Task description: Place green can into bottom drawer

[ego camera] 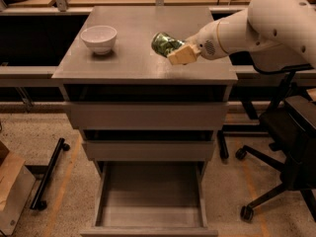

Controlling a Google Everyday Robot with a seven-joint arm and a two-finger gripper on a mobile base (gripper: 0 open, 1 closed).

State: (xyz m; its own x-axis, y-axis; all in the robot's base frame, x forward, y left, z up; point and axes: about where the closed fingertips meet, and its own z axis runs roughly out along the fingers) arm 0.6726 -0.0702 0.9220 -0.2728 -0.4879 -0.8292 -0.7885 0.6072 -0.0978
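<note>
The green can (164,43) is tilted on its side in my gripper (174,51), lifted a little above the grey cabinet top (143,65) at its right half. The gripper's tan fingers (181,54) are shut on the can, and the white arm (247,26) reaches in from the right. The bottom drawer (148,196) is pulled open at the bottom of the view, showing a bare grey floor. The two shallower drawers above it are pushed in.
A white bowl (98,37) stands on the cabinet top at the left. A black office chair (281,147) stands right of the cabinet. A black wheeled stand (47,177) and a cardboard box (10,191) are on the floor at left.
</note>
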